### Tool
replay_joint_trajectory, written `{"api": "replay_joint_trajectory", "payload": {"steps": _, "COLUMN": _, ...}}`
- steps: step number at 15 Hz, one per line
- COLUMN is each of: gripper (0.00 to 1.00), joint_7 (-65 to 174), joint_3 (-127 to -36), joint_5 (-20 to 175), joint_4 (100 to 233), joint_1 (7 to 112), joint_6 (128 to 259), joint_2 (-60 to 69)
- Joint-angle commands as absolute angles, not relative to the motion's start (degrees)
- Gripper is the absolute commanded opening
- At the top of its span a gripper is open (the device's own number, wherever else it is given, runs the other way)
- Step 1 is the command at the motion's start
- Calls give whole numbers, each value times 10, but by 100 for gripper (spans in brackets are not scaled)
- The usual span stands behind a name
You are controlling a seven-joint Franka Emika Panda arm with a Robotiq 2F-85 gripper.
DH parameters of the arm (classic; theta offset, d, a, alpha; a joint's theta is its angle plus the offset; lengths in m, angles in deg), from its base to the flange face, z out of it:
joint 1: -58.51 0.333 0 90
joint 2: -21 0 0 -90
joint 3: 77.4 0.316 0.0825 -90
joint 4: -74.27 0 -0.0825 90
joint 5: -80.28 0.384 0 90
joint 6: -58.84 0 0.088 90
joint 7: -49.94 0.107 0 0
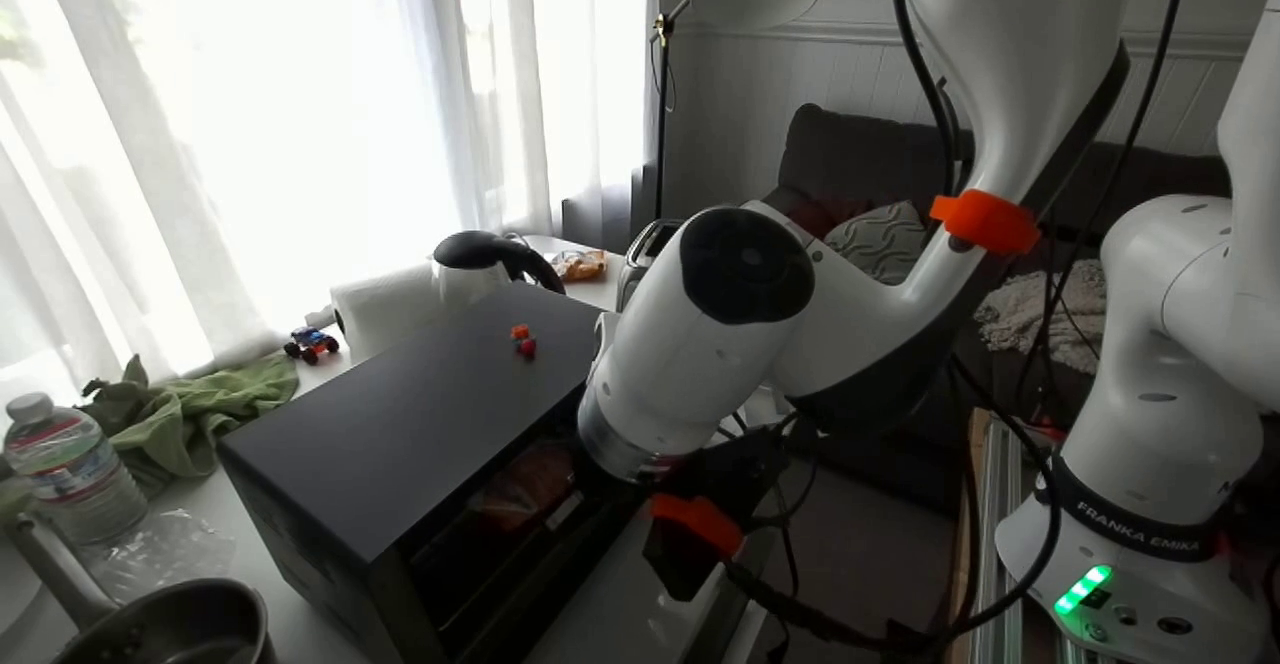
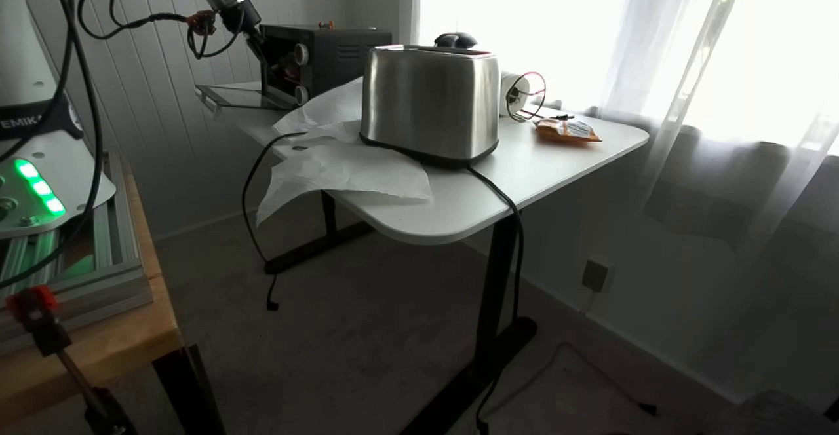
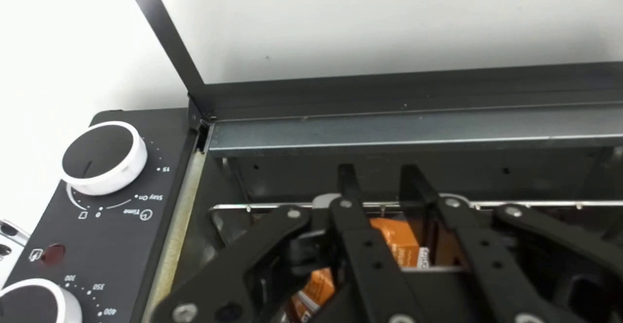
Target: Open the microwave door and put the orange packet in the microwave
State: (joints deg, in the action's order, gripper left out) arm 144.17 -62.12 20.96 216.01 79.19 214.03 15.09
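The black microwave [image 1: 420, 414] stands on the table with its opening facing the arm; it also shows in an exterior view [image 2: 347, 52]. Its door is folded down flat, seen in an exterior view [image 2: 229, 96] and as a dark frame in the wrist view [image 3: 389, 82]. An orange packet [image 3: 400, 242] lies inside the microwave, partly hidden by my fingers; it shows dimly in an exterior view [image 1: 528, 484]. My gripper [image 3: 379, 179] is at the opening, fingers apart with nothing between the tips; the packet is seen behind them. The arm hides the fingers in an exterior view.
Another orange packet [image 2: 567, 130] lies on the table beyond the silver toaster [image 2: 429, 104]. A tiny red toy [image 1: 523, 340] sits on the microwave. A kettle [image 1: 475, 269], paper roll [image 1: 385, 309], bottle [image 1: 75, 469] and pot [image 1: 170, 624] stand around it.
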Motion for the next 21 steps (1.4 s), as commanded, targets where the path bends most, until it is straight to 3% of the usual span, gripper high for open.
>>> {"api": "replay_joint_trajectory", "payload": {"steps": 1, "gripper": 59, "joint_7": 1351, "joint_3": -609, "joint_5": 291, "joint_4": 2207, "joint_1": 781, "joint_6": 2136, "joint_2": 203}}
{"api": "replay_joint_trajectory", "payload": {"steps": 6, "gripper": 96, "joint_7": 1182, "joint_3": -609, "joint_5": 409, "joint_4": 2238, "joint_1": 778, "joint_6": 2145, "joint_2": 245}}
{"api": "replay_joint_trajectory", "payload": {"steps": 7, "gripper": 99, "joint_7": 1148, "joint_3": -609, "joint_5": 442, "joint_4": 2243, "joint_1": 779, "joint_6": 2143, "joint_2": 256}}
{"api": "replay_joint_trajectory", "payload": {"steps": 14, "gripper": 100, "joint_7": 930, "joint_3": -610, "joint_5": 694, "joint_4": 2249, "joint_1": 785, "joint_6": 2085, "joint_2": 333}}
{"api": "replay_joint_trajectory", "payload": {"steps": 21, "gripper": 100, "joint_7": 840, "joint_3": -613, "joint_5": 824, "joint_4": 2242, "joint_1": 786, "joint_6": 1984, "joint_2": 432}}
